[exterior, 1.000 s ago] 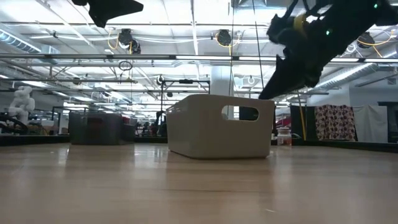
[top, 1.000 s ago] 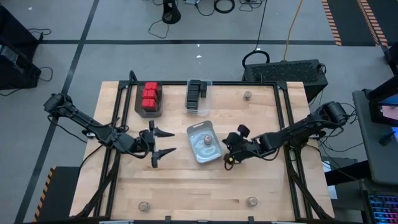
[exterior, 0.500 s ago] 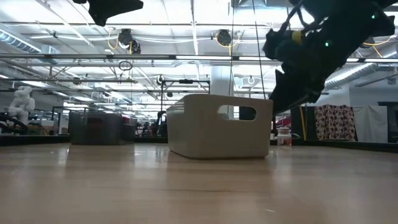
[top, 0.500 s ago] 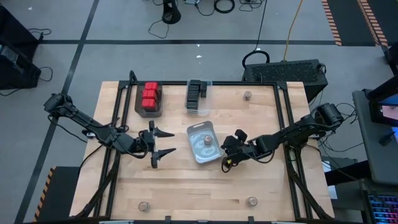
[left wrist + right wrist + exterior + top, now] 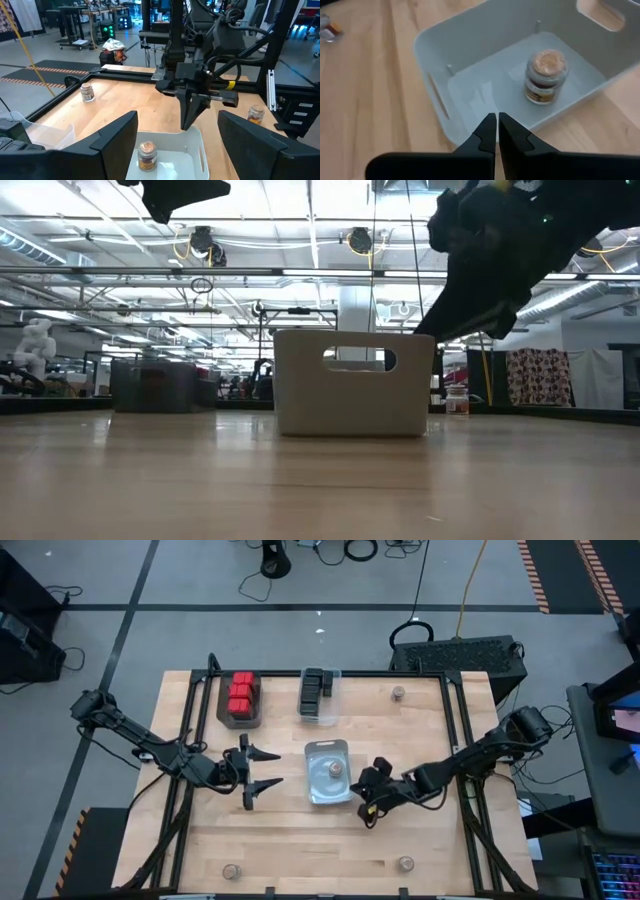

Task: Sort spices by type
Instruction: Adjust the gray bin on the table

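the right claw (image 5: 364, 808) hangs just right of centre in the high view, beside the lower right corner of the pale bin (image 5: 313, 752), its two fingers pressed together with nothing between them, as the right wrist view shows. one round jar (image 5: 331, 771) stands upright inside that bin, up and to the left of the claw, with the bin's near wall between them. the loose jars are spread wide: one near the lower edge right of centre (image 5: 405, 863), one at the lower left (image 5: 232, 870), one at the upper right (image 5: 398, 693). the jar below the right claw looks the closest, lying down and to the right of it in the frame with bare surface all the way, so the right arm is the nearer one for it; being round and upright, it has no long axis to line up with. the left claw (image 5: 263, 769) hovers left of centre, fingers spread wide and empty, pointing toward the bin. the red boxes (image 5: 240, 696) and black boxes (image 5: 315, 687) already sit grouped in their trays along the top edge, well apart from both claws. the lower jars stand close to the surface's edge, so a reach there leaves little margin.
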You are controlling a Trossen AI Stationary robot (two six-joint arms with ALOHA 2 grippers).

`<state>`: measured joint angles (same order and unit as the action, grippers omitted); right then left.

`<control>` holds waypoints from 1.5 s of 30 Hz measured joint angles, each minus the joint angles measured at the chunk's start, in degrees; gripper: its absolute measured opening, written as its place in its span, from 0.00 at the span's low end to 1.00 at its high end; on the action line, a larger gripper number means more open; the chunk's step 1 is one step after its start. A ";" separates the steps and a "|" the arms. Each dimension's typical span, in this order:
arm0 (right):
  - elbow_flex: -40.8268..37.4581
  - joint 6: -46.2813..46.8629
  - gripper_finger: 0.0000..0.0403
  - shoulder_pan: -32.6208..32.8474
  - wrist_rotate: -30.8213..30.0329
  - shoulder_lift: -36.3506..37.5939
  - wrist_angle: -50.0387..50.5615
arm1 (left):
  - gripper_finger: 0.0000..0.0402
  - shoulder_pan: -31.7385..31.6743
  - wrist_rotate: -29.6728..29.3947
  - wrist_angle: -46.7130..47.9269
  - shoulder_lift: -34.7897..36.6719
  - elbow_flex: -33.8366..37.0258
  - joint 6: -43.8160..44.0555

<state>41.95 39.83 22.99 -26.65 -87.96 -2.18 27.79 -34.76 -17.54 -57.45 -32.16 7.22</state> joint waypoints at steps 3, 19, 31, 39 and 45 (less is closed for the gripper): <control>0.00 -0.03 0.00 0.69 0.02 0.00 -0.51 | 0.70 0.00 -0.02 -0.18 0.00 0.00 0.01; 2.58 -1.89 0.00 1.11 -7.92 0.16 6.00 | 0.70 0.02 0.00 0.62 0.00 -0.02 3.02; 2.62 1.78 0.00 0.59 -7.41 -5.57 6.73 | 0.70 0.11 0.09 0.94 0.00 -0.02 3.04; 2.60 2.90 0.00 0.76 -6.22 -7.19 5.79 | 0.70 0.09 0.13 0.94 0.00 -0.02 3.03; 2.60 -1.23 0.00 0.91 -6.05 -6.90 1.50 | 0.70 0.09 0.16 0.92 -0.02 -0.02 3.04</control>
<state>44.56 38.60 23.90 -32.71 -94.86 -0.69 27.88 -34.61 -16.62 -57.47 -32.18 10.26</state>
